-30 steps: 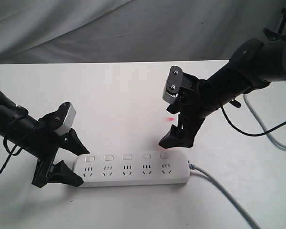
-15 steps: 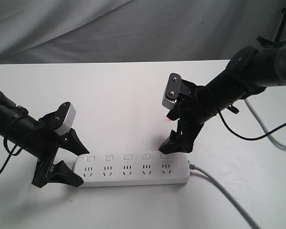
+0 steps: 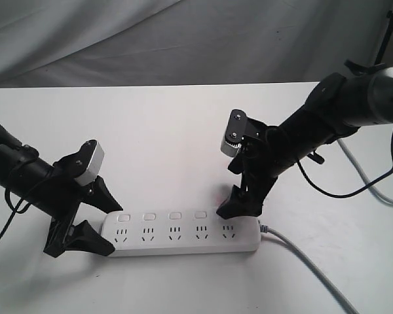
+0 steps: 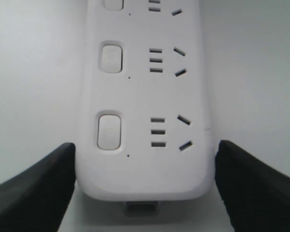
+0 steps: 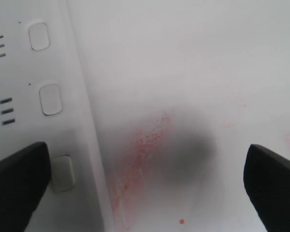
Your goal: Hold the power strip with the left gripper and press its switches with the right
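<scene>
The long white plastic power strip [image 3: 183, 234] lies flat on the white table [image 3: 170, 131]. The black left gripper [image 3: 109, 227] grips its end, fingers closed on its sides. The black right gripper [image 3: 239, 208], fingers wide apart, hovers at the last small white switch [image 5: 63, 173].

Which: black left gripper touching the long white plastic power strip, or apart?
Touching. Left wrist view: left gripper fingers grip the power strip's end.

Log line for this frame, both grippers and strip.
left gripper: closed on free end of power strip, holding it | right gripper: open, one finger at switch nearest cable | right contact: unclear
</scene>
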`<act>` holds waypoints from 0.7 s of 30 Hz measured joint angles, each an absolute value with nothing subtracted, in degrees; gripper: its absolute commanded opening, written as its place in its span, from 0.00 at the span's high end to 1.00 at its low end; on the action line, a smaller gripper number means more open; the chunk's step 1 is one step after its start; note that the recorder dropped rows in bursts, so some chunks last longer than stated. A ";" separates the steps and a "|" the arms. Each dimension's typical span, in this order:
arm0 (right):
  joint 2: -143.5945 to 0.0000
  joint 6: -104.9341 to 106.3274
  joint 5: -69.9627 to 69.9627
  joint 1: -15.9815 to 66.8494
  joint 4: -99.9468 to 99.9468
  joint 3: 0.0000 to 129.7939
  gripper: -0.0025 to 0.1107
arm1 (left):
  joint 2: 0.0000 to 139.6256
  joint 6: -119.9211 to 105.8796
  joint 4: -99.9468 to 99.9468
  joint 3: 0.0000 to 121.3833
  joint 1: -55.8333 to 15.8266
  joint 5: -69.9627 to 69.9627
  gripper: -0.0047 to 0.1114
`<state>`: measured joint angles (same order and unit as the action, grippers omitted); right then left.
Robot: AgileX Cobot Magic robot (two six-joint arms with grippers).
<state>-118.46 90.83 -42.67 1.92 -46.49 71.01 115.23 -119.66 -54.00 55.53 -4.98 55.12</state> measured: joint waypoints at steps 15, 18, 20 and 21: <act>-117.57 91.48 -40.59 2.02 -47.83 71.01 0.05 | 115.23 -119.66 -54.00 55.53 -4.98 55.12 0.53; -117.69 90.77 -40.48 2.02 -45.86 71.01 0.05 | 115.23 -119.66 -54.00 55.53 -4.98 55.12 0.53; -118.05 89.85 -40.48 2.02 -45.55 71.01 0.05 | 115.23 -119.66 -54.00 55.53 -4.98 55.12 0.53; -118.17 89.55 -40.48 2.02 -45.55 71.01 0.05 | 115.23 -119.66 -54.00 55.53 -4.98 55.12 0.53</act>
<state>-118.17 89.55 -40.48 2.02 -45.55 71.01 115.23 -119.66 -54.00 55.53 -4.98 55.12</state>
